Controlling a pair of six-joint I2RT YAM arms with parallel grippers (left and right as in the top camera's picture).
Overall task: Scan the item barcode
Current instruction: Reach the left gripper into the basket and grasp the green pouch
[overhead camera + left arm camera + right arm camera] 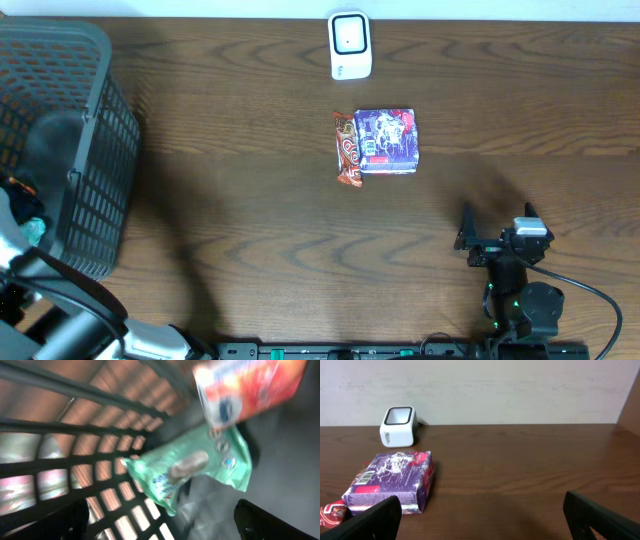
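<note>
purple box: (387, 140) flat on the table (250, 220), well ahead of the right pincer (497, 222) and a little to its left; a barcode label shows on its top face near one corner.
red packet: (346, 148) touching the box's far-left side, as that pincer looks at it.
scanner: (350, 45) small, white, window up, beyond the box from the right pincer.
right pincer: jaws spread wide, holding nothing, raised near the table's front edge.
left pincer: (160, 525) inside the black basket (85, 150), jaws apart, nothing between them; a green packet (192, 472) and an orange-red packet (250, 387) hang or lie just ahead of it (blurred, contact unclear).
step in hand: probably reaching into the basket to pick up a packet; the box waits its turn.
next move: likely close the left pincer on a packet in the basket, the right pincer staying still.
</note>
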